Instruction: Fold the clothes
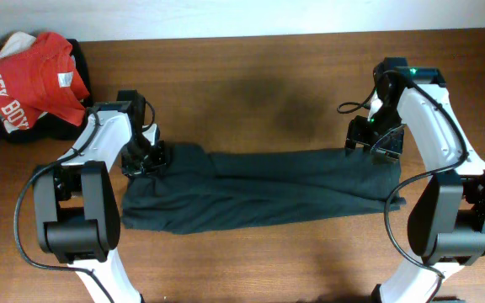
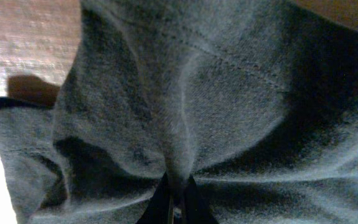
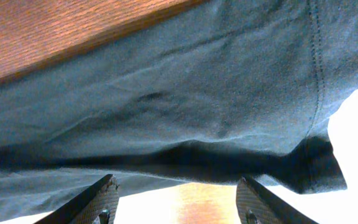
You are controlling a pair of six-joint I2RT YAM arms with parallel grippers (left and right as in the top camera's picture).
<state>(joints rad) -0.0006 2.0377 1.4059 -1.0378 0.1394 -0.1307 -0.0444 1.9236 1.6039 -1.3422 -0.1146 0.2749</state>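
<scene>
Wooden table point(image 1: 251, 59), black shirt point(image 1: 259, 189), red shirt point(image 1: 32, 71) aside

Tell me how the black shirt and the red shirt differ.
The black shirt lies stretched in a long band; the red shirt sits crumpled at a corner. The black one is plain, the red one lettered. The left gripper pinches the black one, not the red. Both lie on the table.

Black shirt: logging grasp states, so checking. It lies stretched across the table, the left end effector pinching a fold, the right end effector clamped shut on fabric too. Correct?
No: the right end effector is open, fingers spread, nothing clamped, as the right wrist view shows. The black shirt lies stretched out and the left end effector pinches a fold.
</scene>
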